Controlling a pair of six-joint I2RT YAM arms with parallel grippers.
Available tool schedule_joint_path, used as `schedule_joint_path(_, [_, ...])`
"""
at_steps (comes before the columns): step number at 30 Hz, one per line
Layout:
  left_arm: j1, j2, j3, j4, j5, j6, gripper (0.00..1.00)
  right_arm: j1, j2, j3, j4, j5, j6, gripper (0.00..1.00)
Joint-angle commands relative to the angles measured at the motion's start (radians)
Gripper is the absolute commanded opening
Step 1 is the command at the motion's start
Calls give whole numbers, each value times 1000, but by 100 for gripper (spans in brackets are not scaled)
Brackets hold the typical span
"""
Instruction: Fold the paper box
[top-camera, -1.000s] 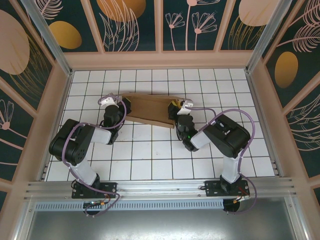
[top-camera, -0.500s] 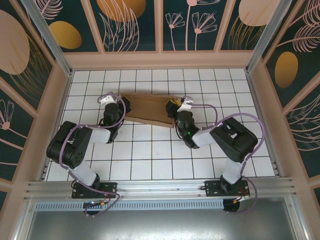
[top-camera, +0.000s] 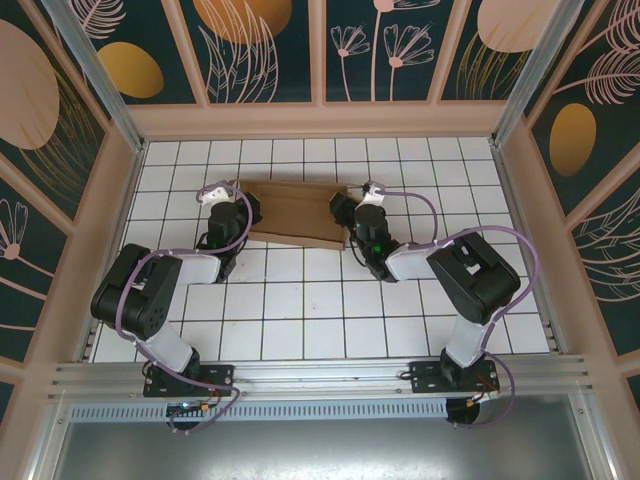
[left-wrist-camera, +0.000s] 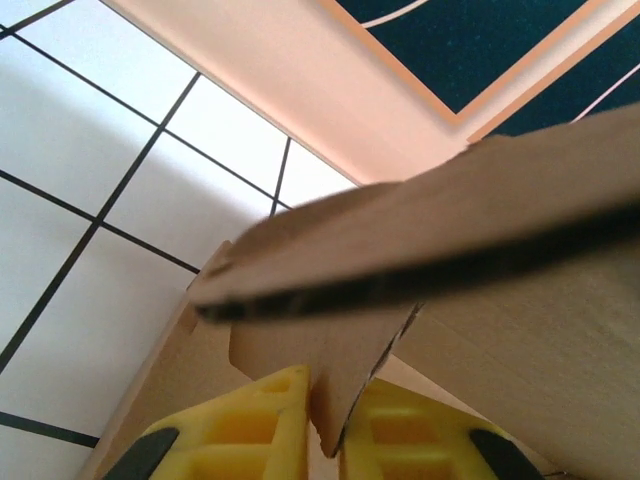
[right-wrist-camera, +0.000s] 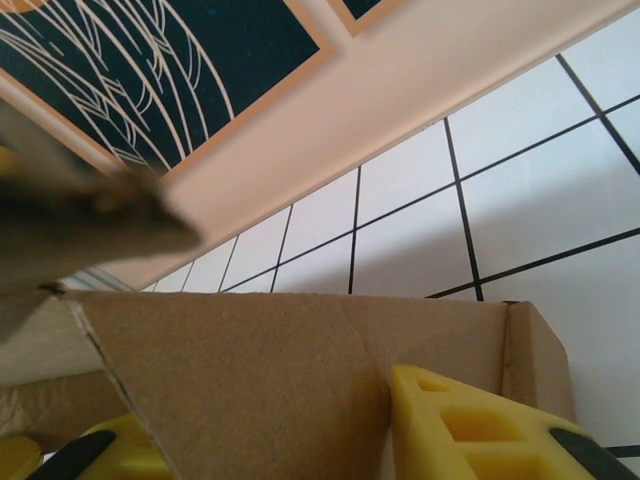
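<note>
paper box (top-camera: 295, 212); left hand (left-wrist-camera: 325, 425) pinches its flap (left-wrist-camera: 345, 365); right hand (right-wrist-camera: 265, 425) astride wall (right-wrist-camera: 280, 350), grip unclear

paper box (top-camera: 295, 215) | left end effector (top-camera: 249, 211) at one end | right end effector (top-camera: 340, 209) opposite, contact unclear

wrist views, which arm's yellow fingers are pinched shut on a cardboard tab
The left arm's yellow fingers, seen in the left wrist view, clamp a thin tab of the plain brown cardboard paper box. The right arm's yellow fingers stand apart.
</note>
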Motion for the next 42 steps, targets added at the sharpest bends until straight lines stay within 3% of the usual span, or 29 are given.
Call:
schedule_joint_path(1, [-15,5,-52,-33,34,-27,12,19,30,-55,61,-103,-27,36])
schedule_joint_path(12, [-15,-6,-120,-68,-11,-62,12,19,51,-207,255,-106,-76,40])
schedule_joint_path(15, [-15,2,-119,-71,-10,-45,12,17,11,-250,303,-101,-134,46])
schedule_joint_path(24, [-15,-9,-88,-80,5,-17,14,-9,-231,-495,462,-47,-210,49])
schedule_joint_path(32, [-15,-134,-146,-126,3,-73,34,-10,-506,-536,278,134,-313,44])
schedule_joint_path(35, [-15,-182,-160,-172,15,-82,46,-17,-609,-444,52,121,-355,44])
schedule_joint_path(37, [-15,-220,-157,-232,37,-68,48,-34,-647,-342,-146,111,-365,46])
schedule_joint_path(40, [-15,-306,-161,-337,60,-39,47,-48,-669,-275,-217,156,-378,35])
schedule_joint_path(42, [-16,-392,-156,-485,30,-44,45,-86,-675,-226,-287,134,-332,37])
